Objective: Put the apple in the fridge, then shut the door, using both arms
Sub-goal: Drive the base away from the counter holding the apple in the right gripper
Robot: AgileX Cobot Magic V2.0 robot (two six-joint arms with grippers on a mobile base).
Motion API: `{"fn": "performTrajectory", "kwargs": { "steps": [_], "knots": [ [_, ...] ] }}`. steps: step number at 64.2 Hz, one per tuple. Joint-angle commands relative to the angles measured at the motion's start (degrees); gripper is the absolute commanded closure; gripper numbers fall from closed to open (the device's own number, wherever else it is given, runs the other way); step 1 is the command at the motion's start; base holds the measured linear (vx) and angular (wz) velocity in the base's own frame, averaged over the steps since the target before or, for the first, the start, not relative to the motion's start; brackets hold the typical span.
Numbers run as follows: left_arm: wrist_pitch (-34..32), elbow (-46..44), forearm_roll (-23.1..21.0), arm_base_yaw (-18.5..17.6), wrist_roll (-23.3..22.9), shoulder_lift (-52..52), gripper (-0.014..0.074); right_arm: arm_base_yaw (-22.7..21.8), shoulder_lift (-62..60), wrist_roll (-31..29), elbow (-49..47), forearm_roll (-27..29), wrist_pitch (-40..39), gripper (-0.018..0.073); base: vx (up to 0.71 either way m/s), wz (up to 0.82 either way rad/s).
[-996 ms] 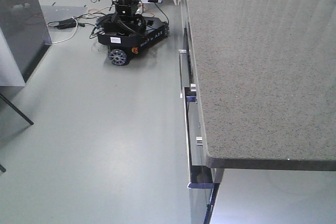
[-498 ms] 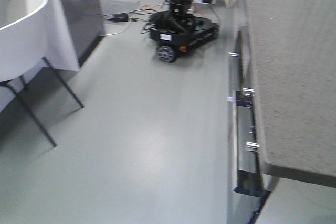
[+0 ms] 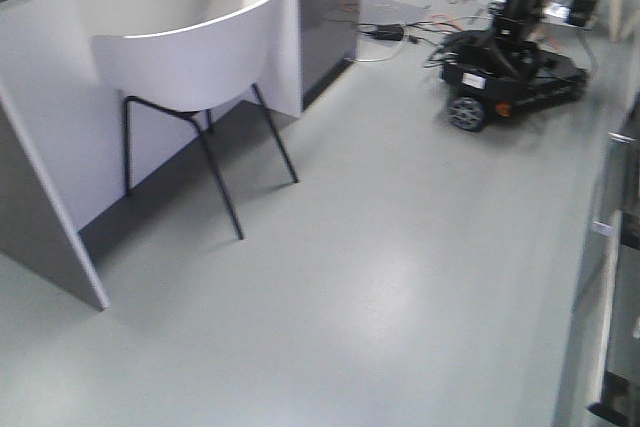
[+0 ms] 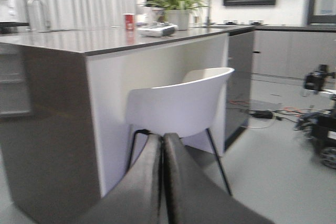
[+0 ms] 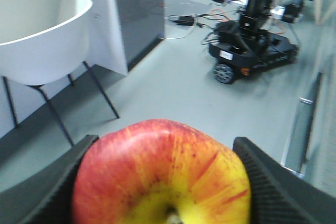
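In the right wrist view my right gripper (image 5: 165,142) is shut on the apple (image 5: 160,174). The apple is red with yellow patches, its stem end faces the camera, and a black pad presses each side of it. It is held above the grey floor. In the left wrist view my left gripper (image 4: 163,139) is shut and empty, and points at a white chair. Neither gripper shows in the front view. The fridge and its door are out of view in all views.
A white shell chair (image 3: 205,52) on thin black legs stands against a white kitchen island (image 3: 60,147) with a dark grey end panel (image 3: 330,7). Another black wheeled robot (image 3: 505,67) and floor cables are at the back right. Cabinet fronts (image 3: 610,287) line the right edge.
The front view has swung left. The speckled counter has slid out to the right, and the white chair and island have come into view.
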Motion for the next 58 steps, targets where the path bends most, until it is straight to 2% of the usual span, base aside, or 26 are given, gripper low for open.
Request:
{"fn": "performTrajectory", "kwargs": {
  "steps": [1,58],
  "knots": [
    [-4.3,1.6,0.0,-0.4,0.0,-0.3,0.0601,-0.2,-1.5,-0.1,-1.8,-0.3,-4.7,0.0568,-0.04,0.55],
    [-4.3,1.6,0.0,-0.4,0.0,-0.3,0.0601,-0.2,-1.5,-0.1,-1.8,-0.3,-4.7,0.0568,-0.02,0.44]
  ]
}}
